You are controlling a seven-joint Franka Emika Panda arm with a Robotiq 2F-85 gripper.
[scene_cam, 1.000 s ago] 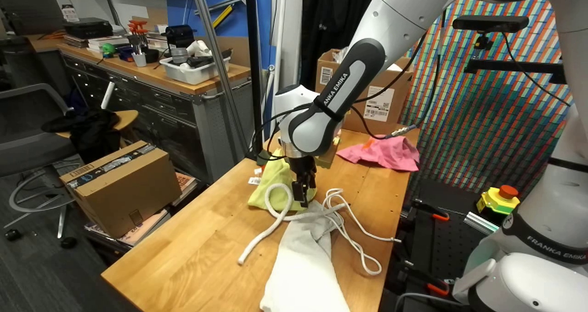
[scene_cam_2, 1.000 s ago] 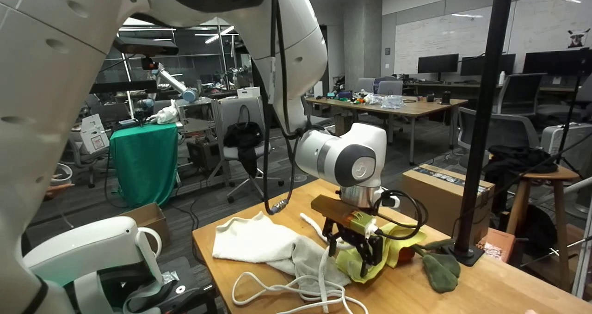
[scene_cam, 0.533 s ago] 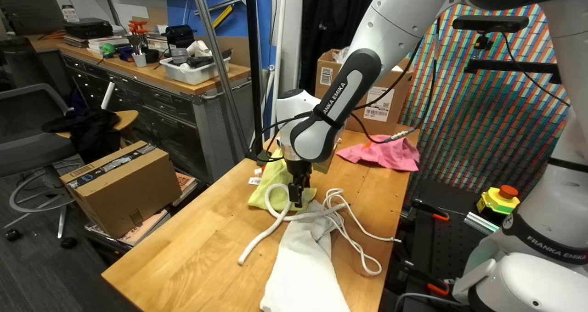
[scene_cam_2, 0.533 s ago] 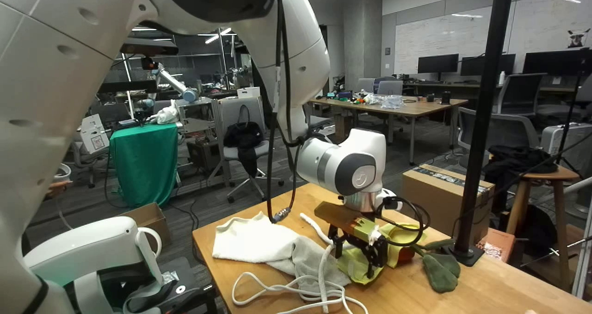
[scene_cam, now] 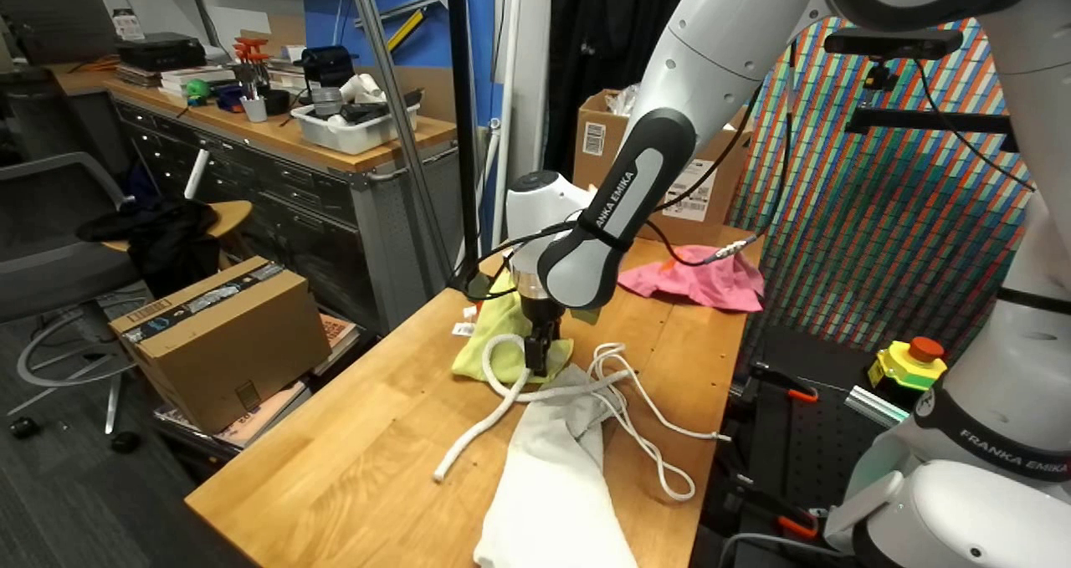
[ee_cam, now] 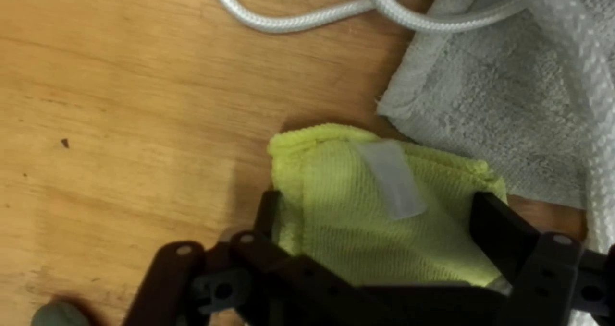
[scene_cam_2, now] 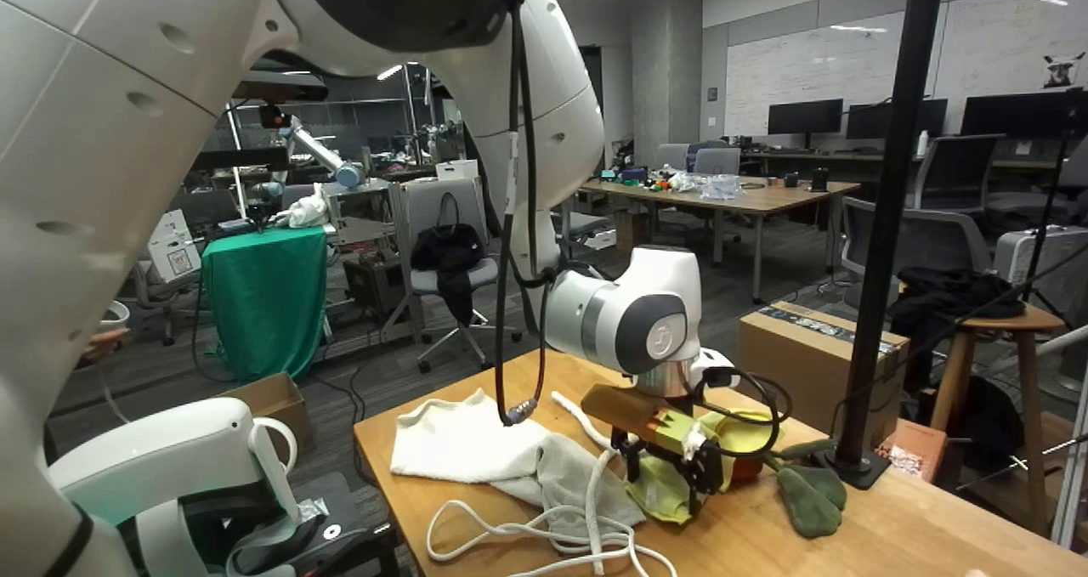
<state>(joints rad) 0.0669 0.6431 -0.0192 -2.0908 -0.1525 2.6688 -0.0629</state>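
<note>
End effector [ee_cam: 377, 218] sits lower than a second ago, spread wide, straddling the tagged end of the yellow cloth [ee_cam: 341, 215] on the surface [ee_cam: 120, 124], beside the gray towel [ee_cam: 504, 110]. Cloth appears within grasp, ungripped.

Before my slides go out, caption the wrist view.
Open claw straddles yellow cloth; gray cloth and white rope nearby.

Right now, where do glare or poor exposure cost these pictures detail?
Wrist view: gripper fingers nearly black against the yellow-green cloth. In an exterior view, the white cloth looks washed out; in an exterior view, reflected lights streak the whiteboard.
</note>
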